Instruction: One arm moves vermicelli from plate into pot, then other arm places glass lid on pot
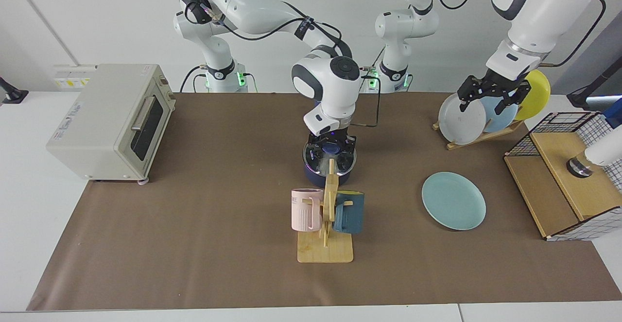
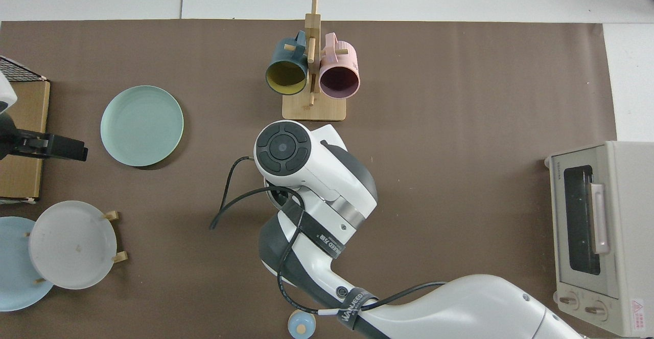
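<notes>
On one pot (image 1: 328, 172), one glass lid (image 1: 329, 159)

Two arms (image 1: 262, 8), glossy white shells, rounded segments, dark grey joint bands.
Right arm (image 2: 327, 211): dark grey round end cap with ringed button pattern; metallic silver ring at wrist; black cable looped along it, strapped by black bands with white lettering.
Left arm (image 1: 534, 11): dark grey oval cap on white housing; silver wrist ring; black cable trailing behind.
Bases (image 1: 221, 76): green indicator lights.
Grippers: black, two-fingered, left gripper (image 1: 493, 99), right gripper (image 1: 330, 148).
</notes>
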Robot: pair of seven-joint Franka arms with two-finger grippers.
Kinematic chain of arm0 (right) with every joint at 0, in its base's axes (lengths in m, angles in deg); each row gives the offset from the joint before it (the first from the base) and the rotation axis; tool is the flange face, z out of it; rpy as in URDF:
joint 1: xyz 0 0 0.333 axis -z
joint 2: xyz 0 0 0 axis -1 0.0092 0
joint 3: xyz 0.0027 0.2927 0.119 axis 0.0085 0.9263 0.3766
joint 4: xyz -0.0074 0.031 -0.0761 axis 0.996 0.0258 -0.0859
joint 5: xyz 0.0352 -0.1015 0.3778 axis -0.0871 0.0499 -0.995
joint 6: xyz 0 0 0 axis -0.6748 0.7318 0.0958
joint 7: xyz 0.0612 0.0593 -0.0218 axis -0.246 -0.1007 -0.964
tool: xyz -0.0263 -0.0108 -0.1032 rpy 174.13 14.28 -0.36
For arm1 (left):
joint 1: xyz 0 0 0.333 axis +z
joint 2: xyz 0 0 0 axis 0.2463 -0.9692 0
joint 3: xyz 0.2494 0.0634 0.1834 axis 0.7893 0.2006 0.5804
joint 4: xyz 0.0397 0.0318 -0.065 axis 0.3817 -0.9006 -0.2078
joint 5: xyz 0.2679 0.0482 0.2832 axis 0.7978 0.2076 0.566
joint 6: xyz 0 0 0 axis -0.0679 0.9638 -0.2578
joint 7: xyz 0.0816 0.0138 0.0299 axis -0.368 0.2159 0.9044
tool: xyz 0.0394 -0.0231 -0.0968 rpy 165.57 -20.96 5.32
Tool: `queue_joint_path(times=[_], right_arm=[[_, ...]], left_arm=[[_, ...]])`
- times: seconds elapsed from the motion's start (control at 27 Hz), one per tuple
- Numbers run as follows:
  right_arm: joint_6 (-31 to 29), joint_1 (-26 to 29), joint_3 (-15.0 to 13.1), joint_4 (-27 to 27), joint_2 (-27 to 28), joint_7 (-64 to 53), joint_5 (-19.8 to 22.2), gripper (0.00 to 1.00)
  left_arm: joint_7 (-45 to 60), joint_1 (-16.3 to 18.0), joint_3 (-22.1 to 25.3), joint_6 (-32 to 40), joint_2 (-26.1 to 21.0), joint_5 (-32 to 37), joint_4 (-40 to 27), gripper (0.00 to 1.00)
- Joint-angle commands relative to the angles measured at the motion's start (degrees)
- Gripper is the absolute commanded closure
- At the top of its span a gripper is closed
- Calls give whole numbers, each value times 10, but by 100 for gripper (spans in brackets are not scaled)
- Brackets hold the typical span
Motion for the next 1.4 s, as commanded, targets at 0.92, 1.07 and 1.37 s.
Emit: queue_joint_path(times=[0.92, 1.07, 1.37], right_arm=[[-68, 22, 12, -51, -11, 18, 7, 100], [-71, 24, 12, -60, -16, 17, 15, 100], [-72, 28, 12, -73, -21, 13, 16, 100]], left_arm=[[0, -3, 1, -1, 8, 10, -5, 0], [0, -3, 1, -1, 8, 10, -5, 0], [0, -3, 1, -1, 8, 10, -5, 0]])
